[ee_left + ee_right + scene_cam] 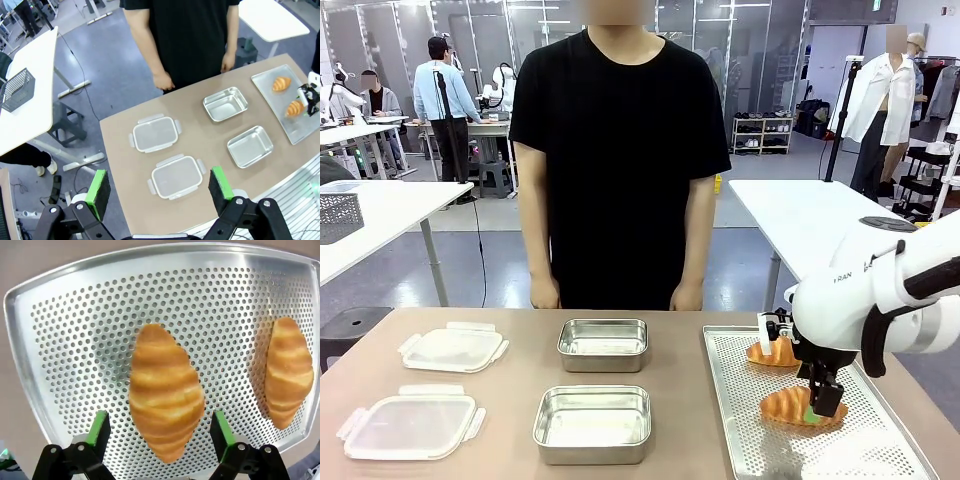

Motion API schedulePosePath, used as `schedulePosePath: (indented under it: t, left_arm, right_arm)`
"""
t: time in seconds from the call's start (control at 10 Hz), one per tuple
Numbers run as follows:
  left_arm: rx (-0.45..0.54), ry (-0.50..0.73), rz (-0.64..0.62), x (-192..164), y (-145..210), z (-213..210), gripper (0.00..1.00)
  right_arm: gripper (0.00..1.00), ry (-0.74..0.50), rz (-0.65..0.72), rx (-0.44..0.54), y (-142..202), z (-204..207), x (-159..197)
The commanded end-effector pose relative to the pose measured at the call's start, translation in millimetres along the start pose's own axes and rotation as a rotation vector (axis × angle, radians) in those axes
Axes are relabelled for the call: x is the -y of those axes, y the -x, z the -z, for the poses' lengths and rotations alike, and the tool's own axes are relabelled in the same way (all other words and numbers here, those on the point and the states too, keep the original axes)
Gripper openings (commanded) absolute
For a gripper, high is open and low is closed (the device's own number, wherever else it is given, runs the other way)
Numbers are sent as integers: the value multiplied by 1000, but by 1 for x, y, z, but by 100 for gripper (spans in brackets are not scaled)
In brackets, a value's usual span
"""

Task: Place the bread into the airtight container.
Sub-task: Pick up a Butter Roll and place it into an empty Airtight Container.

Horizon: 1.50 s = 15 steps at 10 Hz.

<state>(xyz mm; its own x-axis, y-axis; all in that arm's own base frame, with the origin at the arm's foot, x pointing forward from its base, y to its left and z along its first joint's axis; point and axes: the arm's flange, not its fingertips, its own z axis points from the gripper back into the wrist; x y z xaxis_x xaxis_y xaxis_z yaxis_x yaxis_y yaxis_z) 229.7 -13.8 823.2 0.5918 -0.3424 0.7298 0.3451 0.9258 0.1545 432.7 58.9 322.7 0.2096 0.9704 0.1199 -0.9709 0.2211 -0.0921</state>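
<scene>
Two croissants, the bread, lie on a perforated metal tray [750, 440] at the table's right. My right gripper [817, 405] hangs low over the nearer croissant [783, 405]. In the right wrist view that croissant [166, 395] sits between the green pads of the open right gripper [160, 430], which are apart from its sides. The other croissant [285, 372] lies farther along the tray [75, 340]. Two open steel containers [604, 344] [592, 423] stand mid-table. High above the table, my left gripper [159, 189] is open and holds nothing.
Two clear clip-on lids [453, 349] [410, 425] lie on the table's left side. A person in a black shirt stands at the far edge, both hands [545, 292] hanging just behind the table. White tables stand farther back.
</scene>
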Motion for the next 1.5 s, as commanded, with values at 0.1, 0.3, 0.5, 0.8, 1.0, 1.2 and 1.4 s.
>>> schedulePosePath:
  t: [0.1, 0.3, 0.5, 0.8, 1.0, 1.2, 1.4]
  left_arm:
    - [1, 0, 4, -1, -1, -1, 100]
    - [1, 0, 4, -1, -1, -1, 100]
    - [1, 0, 4, -1, -1, -1, 100]
    - [1, 0, 4, -1, -1, -1, 100]
    - [1, 0, 4, -1, -1, -1, 100]
    - [1, 0, 4, -1, -1, -1, 100]
    - [1, 0, 4, -1, -1, -1, 100]
  right_arm:
    - [100, -10, -18, -7, 1, 17, 14]
    - [100, -29, -5, -18, 2, 24, 17]
    - [100, -30, 5, -16, 1, 32, 18]
    - [89, -52, 12, -13, 0, 38, 18]
    - [69, -60, 2, -29, -1, 39, 17]
    - [69, -77, -6, -37, -1, 33, 16]
    - [69, -104, -14, -7, -4, 12, 14]
